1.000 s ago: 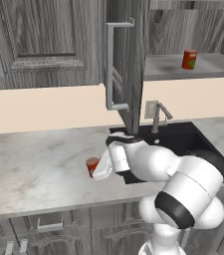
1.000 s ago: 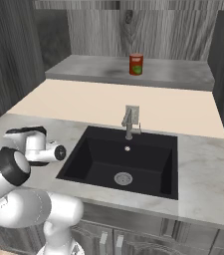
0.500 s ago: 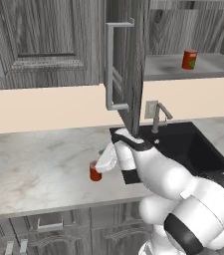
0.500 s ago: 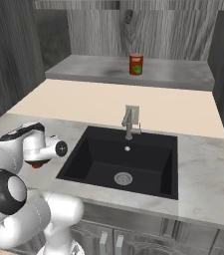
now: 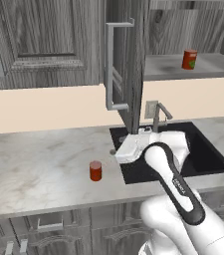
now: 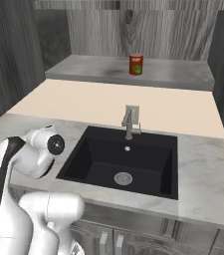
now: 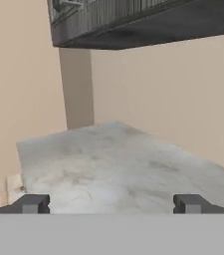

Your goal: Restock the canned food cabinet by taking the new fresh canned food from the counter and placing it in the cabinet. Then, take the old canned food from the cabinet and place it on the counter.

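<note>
A small red can (image 5: 95, 171) stands upright on the counter (image 5: 34, 164), left of the sink. A second red can with a green label (image 5: 189, 59) (image 6: 136, 64) stands on the grey shelf of the open cabinet (image 5: 215, 67). My gripper (image 7: 112, 203) is open, its two dark fingertips wide apart with nothing between them, looking over bare counter (image 7: 123, 164) toward the beige wall. In the left base view the hand (image 5: 128, 149) hovers at the sink's left rim, a short way right of the counter can and not touching it.
The cabinet door stands open edge-on above the sink, its silver bar handle (image 5: 109, 64) jutting out over the hand. The black sink (image 6: 123, 159) with a faucet (image 6: 130, 119) lies to the right. Closed wall cabinets (image 5: 44, 40) fill the left.
The red can that sat at my gripper has been let go and now stands alone on the counter. The hand has pulled back to the right, toward the sink.
</note>
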Robot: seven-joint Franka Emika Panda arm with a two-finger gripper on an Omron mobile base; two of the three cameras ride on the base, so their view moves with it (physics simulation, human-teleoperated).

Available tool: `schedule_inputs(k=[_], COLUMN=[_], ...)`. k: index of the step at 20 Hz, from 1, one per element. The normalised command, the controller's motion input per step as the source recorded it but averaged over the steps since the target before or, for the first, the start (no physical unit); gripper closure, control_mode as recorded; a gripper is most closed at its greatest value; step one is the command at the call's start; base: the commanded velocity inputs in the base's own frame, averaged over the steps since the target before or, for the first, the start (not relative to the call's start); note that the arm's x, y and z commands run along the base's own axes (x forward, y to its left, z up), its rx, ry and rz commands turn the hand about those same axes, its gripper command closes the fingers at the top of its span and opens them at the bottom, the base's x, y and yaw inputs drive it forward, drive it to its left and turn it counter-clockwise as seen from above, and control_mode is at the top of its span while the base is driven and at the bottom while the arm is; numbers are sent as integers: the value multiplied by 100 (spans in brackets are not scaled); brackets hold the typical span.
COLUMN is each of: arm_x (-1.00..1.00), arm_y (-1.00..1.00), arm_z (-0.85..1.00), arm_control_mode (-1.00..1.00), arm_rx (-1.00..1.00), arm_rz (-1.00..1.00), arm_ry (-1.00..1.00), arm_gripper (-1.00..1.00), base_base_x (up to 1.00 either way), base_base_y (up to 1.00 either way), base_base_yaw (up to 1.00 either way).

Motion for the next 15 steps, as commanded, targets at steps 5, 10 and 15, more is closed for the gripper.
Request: schedule_inputs(k=[5,10,15], arm_x=[-100,-100,-100], arm_y=[-100,-100,-88], arm_z=[66,99,83], arm_control_mode=[-100,-100,-100], arm_rx=[7,3,-1], arm_rz=[-5,-11,-17], arm_ry=[-1,0,1], arm_gripper=[-100,-100,-100], base_base_x=[0,0,0], base_base_y=[0,0,0], base_base_yaw=[0,0,0])
